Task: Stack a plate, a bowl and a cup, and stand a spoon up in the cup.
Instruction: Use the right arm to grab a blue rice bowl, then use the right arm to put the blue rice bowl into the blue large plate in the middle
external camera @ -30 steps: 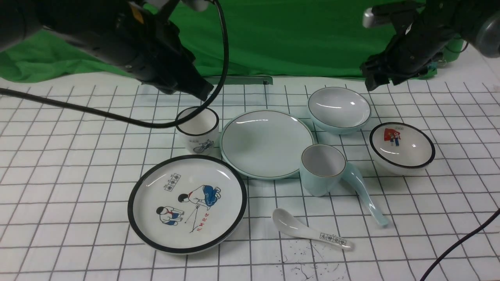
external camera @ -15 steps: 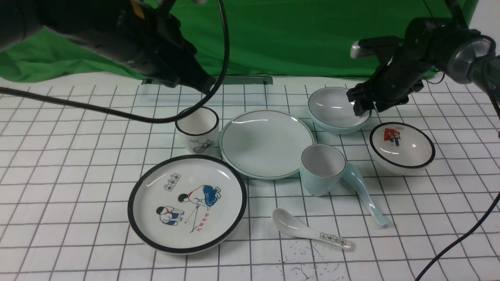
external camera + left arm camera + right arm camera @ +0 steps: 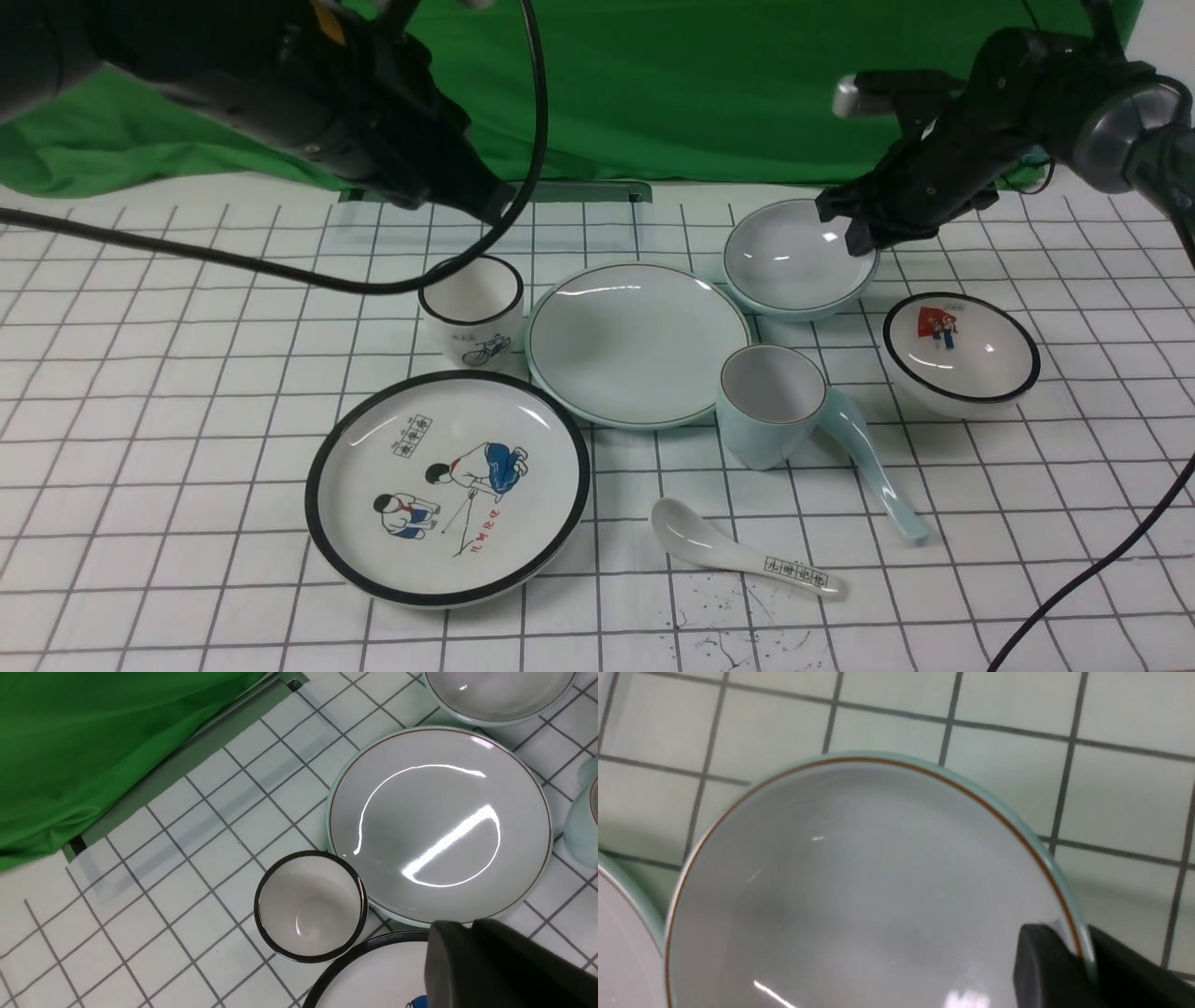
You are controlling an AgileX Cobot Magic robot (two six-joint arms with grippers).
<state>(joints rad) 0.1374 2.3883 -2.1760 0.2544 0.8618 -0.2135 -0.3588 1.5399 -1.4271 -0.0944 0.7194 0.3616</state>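
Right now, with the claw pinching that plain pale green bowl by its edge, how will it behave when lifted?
Probably slippery: the bowl shines with glare, and the right gripper pinches only its thin rim. Held at one edge, it would likely hang tilted. It looks like stiff glazed ceramic, so a drop could chip it.

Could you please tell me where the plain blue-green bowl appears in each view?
Front view: bowl behind the cup, right gripper pinching its rim.
Left wrist view: bowl cut off at the edge, beyond the plate.
Right wrist view: bowl fills most of the picture.
Shared landmark: the plate beside it, in all three.
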